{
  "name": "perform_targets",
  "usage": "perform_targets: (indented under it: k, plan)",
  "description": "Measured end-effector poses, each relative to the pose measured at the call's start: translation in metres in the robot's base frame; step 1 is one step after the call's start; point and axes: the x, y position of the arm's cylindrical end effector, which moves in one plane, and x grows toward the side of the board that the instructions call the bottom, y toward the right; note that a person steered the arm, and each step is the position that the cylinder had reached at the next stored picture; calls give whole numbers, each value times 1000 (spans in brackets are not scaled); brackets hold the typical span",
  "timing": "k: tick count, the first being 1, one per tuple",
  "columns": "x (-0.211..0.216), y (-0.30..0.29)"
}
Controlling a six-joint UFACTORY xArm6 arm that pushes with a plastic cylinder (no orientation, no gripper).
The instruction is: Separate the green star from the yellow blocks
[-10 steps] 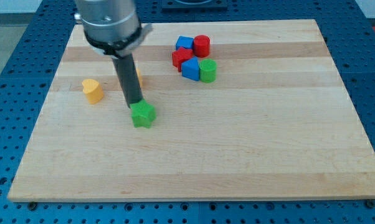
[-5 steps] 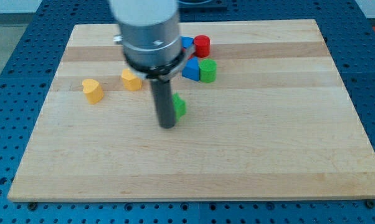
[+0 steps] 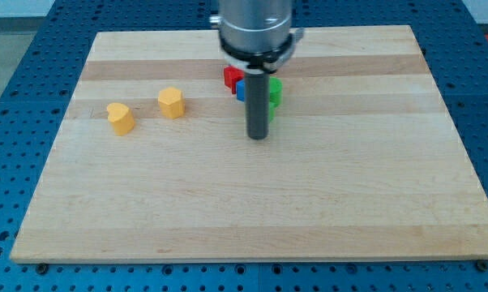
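While my tip hides green, yellow blocks well apart, no gripper, no writing.

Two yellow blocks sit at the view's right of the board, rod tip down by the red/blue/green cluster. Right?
Not quite. The camera view shows both yellow blocks at the view's left of the board, not the right. My tip is indeed down by the cluster of red, blue and green blocks, which the rod partly hides.
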Motion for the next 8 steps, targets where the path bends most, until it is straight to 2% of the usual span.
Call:
perform_targets:
  k: [1,2,3,4,7,8]
  plan:
    - [0,2]
    - [12,-21]
    - [9,-63]
    - [-6,-69]
    - [-7,0]
    - [-1,-11]
